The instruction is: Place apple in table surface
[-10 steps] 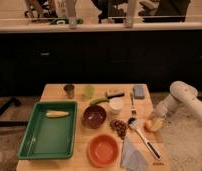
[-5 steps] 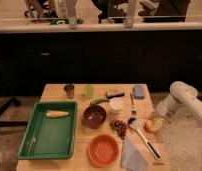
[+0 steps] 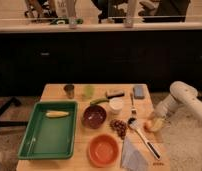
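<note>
The apple (image 3: pixel 154 125), small, round and yellow-orange, sits low at the right edge of the light tan table surface (image 3: pixel 54 92). My gripper (image 3: pixel 155 121) is at the end of the white arm that reaches in from the right, and it is right at the apple, partly covering it. Whether the apple rests on the wood or hangs just above it cannot be made out.
A green tray (image 3: pixel 49 131) with a yellow corn cob (image 3: pixel 57 114) fills the left side. In the middle are a dark bowl (image 3: pixel 94 116), an orange bowl (image 3: pixel 103 149), grapes (image 3: pixel 118 127), a white cup (image 3: pixel 115 104), a spoon (image 3: pixel 134 123), and a napkin (image 3: pixel 131 156).
</note>
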Tool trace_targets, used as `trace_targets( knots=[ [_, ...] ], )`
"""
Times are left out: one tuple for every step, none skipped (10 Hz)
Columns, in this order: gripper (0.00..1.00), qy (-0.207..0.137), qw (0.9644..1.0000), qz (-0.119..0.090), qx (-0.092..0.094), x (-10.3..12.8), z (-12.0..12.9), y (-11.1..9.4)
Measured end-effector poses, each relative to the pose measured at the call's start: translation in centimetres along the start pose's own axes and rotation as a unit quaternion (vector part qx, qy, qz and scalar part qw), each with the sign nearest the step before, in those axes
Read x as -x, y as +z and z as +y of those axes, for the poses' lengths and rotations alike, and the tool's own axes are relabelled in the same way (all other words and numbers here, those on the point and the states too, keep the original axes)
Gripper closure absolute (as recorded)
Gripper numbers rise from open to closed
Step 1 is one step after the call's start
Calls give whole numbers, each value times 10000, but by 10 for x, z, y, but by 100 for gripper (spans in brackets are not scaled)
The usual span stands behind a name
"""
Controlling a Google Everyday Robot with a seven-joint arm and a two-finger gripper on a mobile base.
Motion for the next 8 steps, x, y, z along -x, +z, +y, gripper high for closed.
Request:
trace_targets(
  knots=[
    [26,0,10000,-5,-32,0,-2,0],
    [22,0,10000,-3,-23,0,-1,0],
    [20,1,10000,2,-9,0,0,1],
    [20,5,10000,14,19,-2,1,3],
    [20,9,10000,40,22,-4,1,3],
    [20,11,10000,40,27,-4,1,4],
    [20,10,10000,32,29,-3,1,3],
    [20,12,10000,26,27,-3,1,3]
  ],
)
